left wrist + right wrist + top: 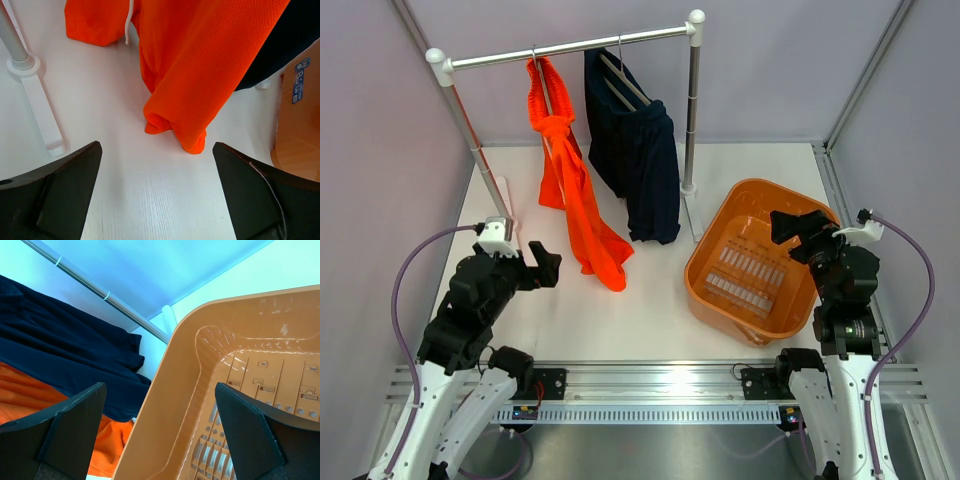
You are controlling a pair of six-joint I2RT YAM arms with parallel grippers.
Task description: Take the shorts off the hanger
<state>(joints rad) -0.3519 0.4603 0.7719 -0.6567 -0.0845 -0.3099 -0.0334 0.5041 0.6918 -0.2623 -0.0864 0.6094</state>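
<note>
Currently the orange shorts (575, 200) hang from a hanger (542, 92) on the rail (570, 47) of a clothes rack at the far side of the white worktop (650, 310). They are bunched near the top and trail down, so their lowest hem rests on the worktop. In the left wrist view the orange shorts (200, 60) show a white drawstring near the top of the picture, and a folded hem touches the worktop (150, 195).

Just right of them on the same rail hangs a dark blue garment (640, 160) on a second hanger (625, 85), reaching down towards the worktop beside the rack's right post (692, 110).

An orange basket (720, 235) sits on the right side of the worktop, near the foot of that post, and holds nothing that can be seen.

Nearer on the left, the left end effector (548, 270) hovers well above the worktop, aimed at the hem of the orange shorts but apart from it. Its fingers are spread wide with nothing between them, as the left wrist view of the end effector (157, 200) confirms.

On the right, the right end effector (788, 226) hangs above the basket's right part. Its fingers are likewise spread and grip nothing. Its own camera looks across the basket (170, 405) towards the dark blue garment (60, 355) and a strip of the orange shorts (30, 395).
</note>
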